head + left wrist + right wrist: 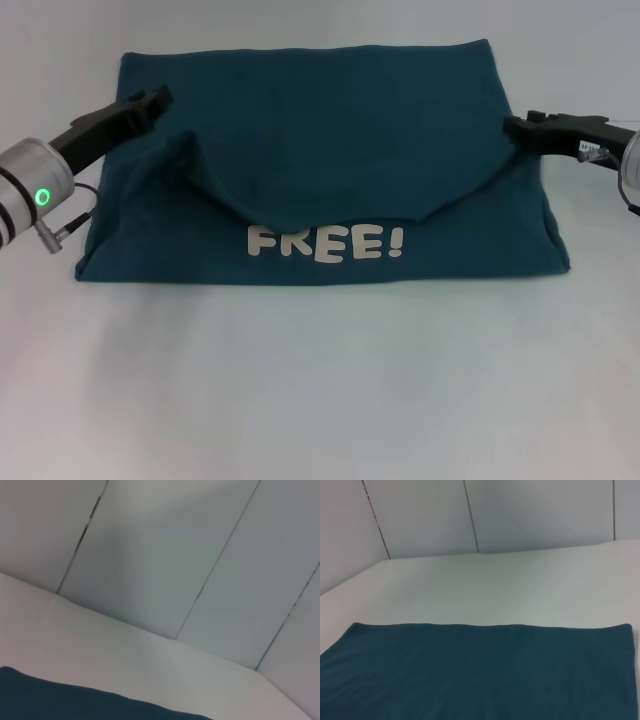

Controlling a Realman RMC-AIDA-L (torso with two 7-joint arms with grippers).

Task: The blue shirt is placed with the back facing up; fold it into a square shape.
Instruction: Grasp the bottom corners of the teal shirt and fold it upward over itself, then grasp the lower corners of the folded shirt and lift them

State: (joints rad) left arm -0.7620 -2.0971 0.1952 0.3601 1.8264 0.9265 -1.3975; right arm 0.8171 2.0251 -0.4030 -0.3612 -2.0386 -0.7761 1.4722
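- Jaws: can't tell on left gripper or right gripper, at blue shirt's 10 and 2 o'clock.
- We judge it light, limp; pinch the folded layer's corners.

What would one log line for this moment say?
shirt: folded over, "FREE!" showing | left tool: at its left edge | right tool: at its right edge | fold: unfinished

blue shirt on table, centre, toward far side; upper layer folded over lower, its sagging edge just behind lettering near front edge; left gripper at shirt's left edge, right gripper at right edge; wall panels behind table
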